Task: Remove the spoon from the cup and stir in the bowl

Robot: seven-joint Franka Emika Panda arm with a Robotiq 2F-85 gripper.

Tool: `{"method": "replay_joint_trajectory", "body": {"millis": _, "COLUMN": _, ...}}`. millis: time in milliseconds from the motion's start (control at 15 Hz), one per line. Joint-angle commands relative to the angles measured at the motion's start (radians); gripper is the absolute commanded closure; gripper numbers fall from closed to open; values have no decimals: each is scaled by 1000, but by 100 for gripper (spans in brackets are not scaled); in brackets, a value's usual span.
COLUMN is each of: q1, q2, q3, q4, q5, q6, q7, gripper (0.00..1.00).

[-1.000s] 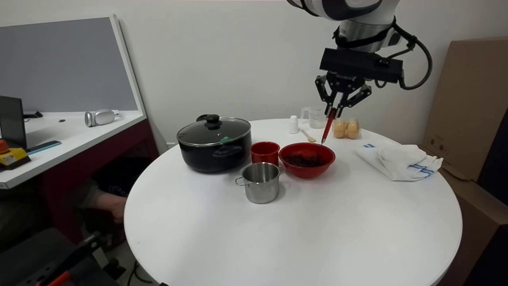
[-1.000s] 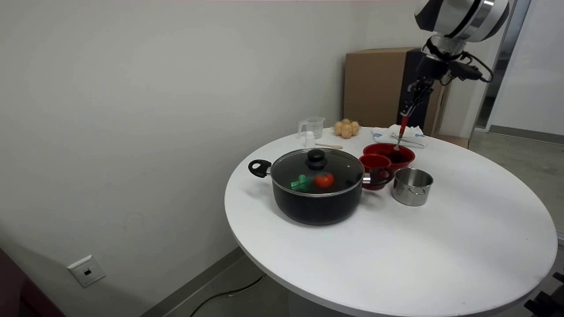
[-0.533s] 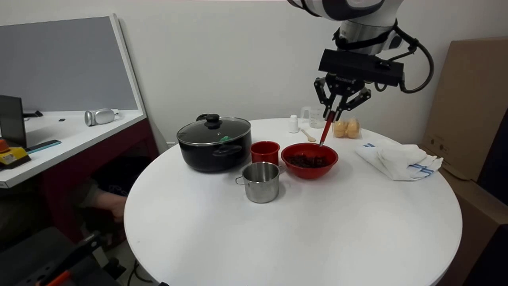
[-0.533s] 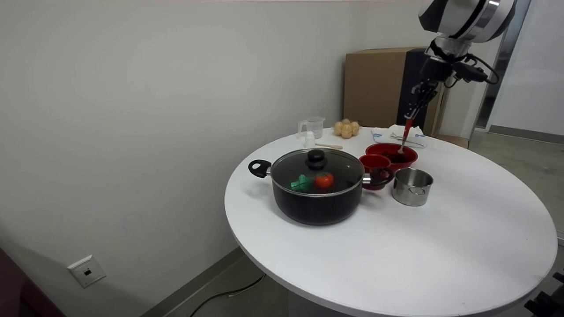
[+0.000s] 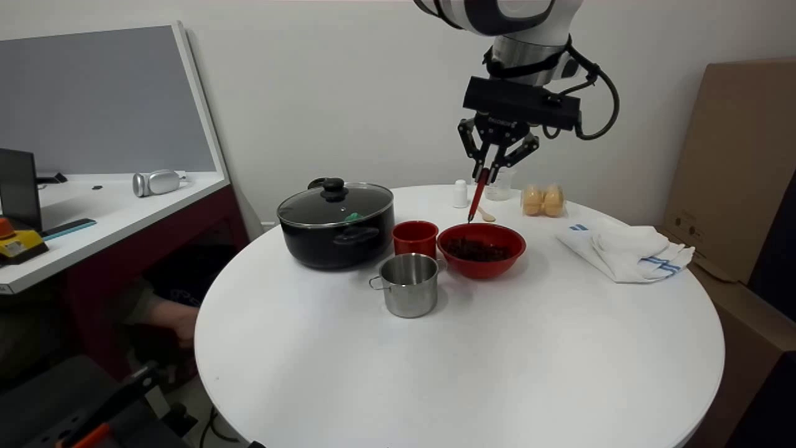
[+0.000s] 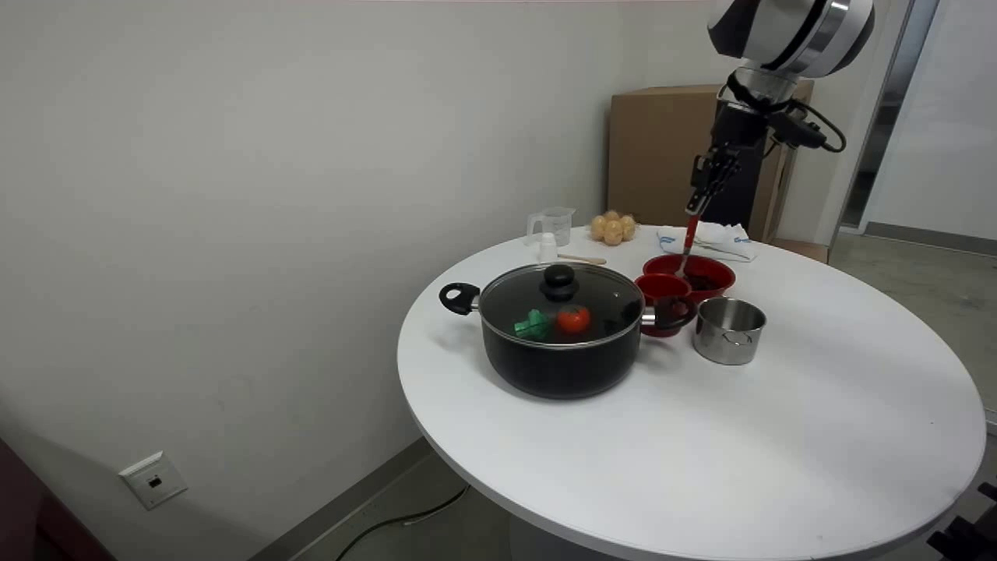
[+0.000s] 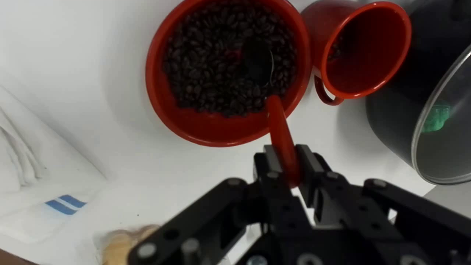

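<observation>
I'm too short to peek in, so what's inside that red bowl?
The wrist view shows dark bean-like bits in the red bowl. The spoon, held by the gripper, has its head in there too. The bits cover most of the bottom, so anything underneath is hidden.

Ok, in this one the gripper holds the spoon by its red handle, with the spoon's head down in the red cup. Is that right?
Not the red cup: the wrist view shows the spoon's head in the red bowl, with the dark beans. The gripper does hold the spoon by its red handle.
</observation>
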Motion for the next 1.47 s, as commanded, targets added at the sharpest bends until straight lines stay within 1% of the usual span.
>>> {"method": "replay_joint_trajectory", "body": {"millis": 0, "q1": 23, "q2": -23, "q3": 10, "q4": -16, "q5": -18, "q6": -11, "q7": 6, "gripper": 96}}
{"method": "replay_joint_trajectory", "body": {"millis": 267, "q1": 31, "q2": -15, "q3": 8, "q4": 1, "q5": -17, "q6": -9, "q7": 10, "gripper": 96}}
{"method": "replay_joint_trajectory", "body": {"millis": 467, "q1": 23, "q2": -13, "q3": 0, "q4": 12, "q5": -19, "q6": -8, "q7": 10, "gripper": 96}}
{"method": "replay_joint_trajectory", "body": {"millis": 1200, "q1": -39, "q2": -6, "q3": -29, "q4": 43, "q5": -12, "q6": -6, "q7": 2, "gripper": 96}}
{"method": "replay_joint_trajectory", "body": {"millis": 1400, "q1": -49, "q2": -8, "q3": -39, "q4": 29, "q5": -17, "q6": -6, "q7": 7, "gripper": 96}}
